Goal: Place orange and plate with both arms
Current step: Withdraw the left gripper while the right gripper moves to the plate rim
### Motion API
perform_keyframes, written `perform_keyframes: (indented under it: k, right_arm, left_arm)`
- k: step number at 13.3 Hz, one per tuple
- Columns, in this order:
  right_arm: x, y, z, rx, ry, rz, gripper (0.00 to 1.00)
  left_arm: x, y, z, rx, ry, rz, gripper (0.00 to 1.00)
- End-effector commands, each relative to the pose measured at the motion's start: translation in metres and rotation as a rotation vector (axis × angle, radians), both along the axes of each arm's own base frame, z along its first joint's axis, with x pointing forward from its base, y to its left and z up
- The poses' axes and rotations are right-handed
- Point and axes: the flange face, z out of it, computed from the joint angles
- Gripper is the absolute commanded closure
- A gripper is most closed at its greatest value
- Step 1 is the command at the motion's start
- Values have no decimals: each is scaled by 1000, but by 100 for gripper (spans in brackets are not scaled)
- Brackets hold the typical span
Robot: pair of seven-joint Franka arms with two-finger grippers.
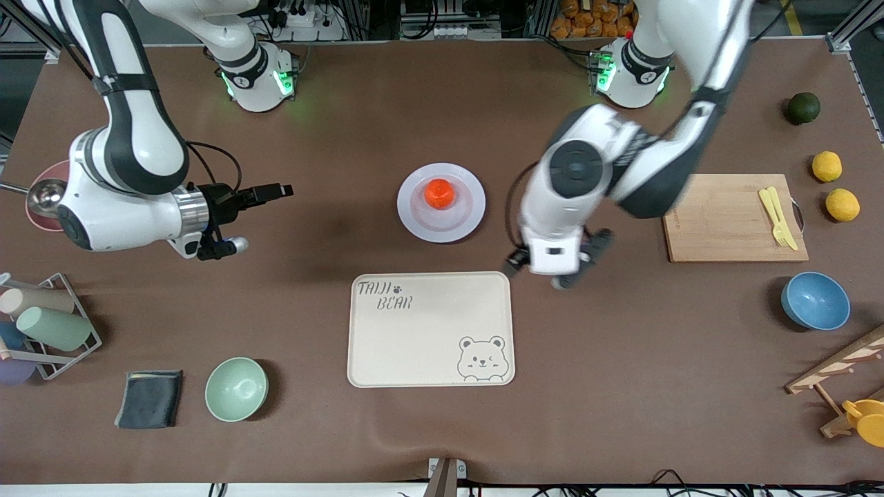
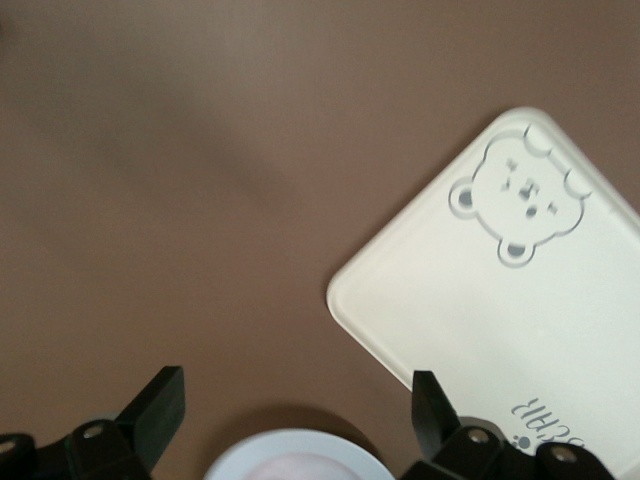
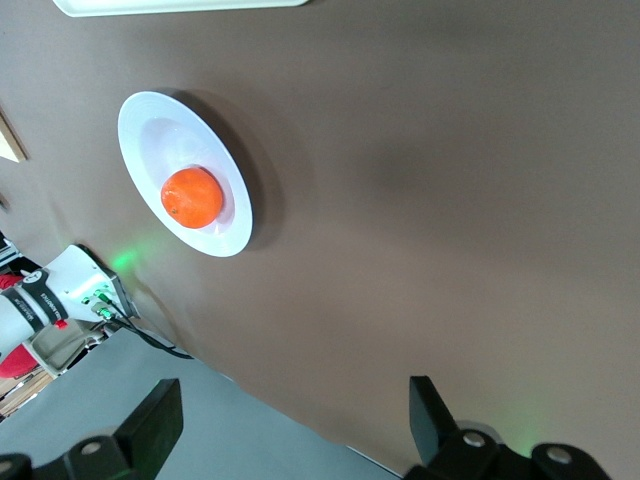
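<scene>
The orange [image 1: 439, 193] lies in the middle of the plate [image 1: 421, 224], a pale round plate at the table's centre. My left gripper [image 1: 552, 273] hangs open and empty over bare table beside the plate, toward the left arm's end and close to a corner of the tray. In the left wrist view the plate's rim [image 2: 295, 455] shows between the fingers of the left gripper [image 2: 298, 410]. My right gripper [image 1: 276, 190] stands open and empty over the table toward the right arm's end, apart from the plate. The right wrist view shows the orange [image 3: 192, 196] on the plate [image 3: 140, 120], away from the right gripper [image 3: 295, 420].
A cream bear-print tray [image 1: 428, 345] lies nearer the front camera than the plate. Toward the left arm's end are a wooden board [image 1: 718, 221] with yellow cutlery, two lemons [image 1: 827, 166], a dark green fruit [image 1: 803, 108] and a blue bowl [image 1: 815, 301]. A mint bowl [image 1: 236, 388], a dark cloth [image 1: 149, 399] and a cup rack [image 1: 48, 324] sit toward the right arm's end.
</scene>
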Motion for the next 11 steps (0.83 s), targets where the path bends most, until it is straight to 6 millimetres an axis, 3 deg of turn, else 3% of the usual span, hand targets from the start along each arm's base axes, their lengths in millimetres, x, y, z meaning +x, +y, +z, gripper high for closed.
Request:
perform_keyframes:
  k: [1, 4, 6, 7, 11]
  right_arm:
    - [-23, 15, 0, -2, -37, -15, 0]
    - [-29, 26, -9, 12, -28, -24, 0]
    - [-33, 38, -18, 29, -21, -37, 0]
    - [-34, 44, -20, 24, -30, -31, 0]
    - [-35, 61, -31, 10, -60, -28, 0]
  left_arm:
    - [21, 66, 46, 22, -36, -216, 0]
    - [26, 143, 77, 57, 13, -384, 0]
    - [29, 216, 106, 60, 8, -486, 0]
    - [30, 239, 114, 54, 1, -529, 0]
    - [8, 276, 154, 79, 13, -520, 0]
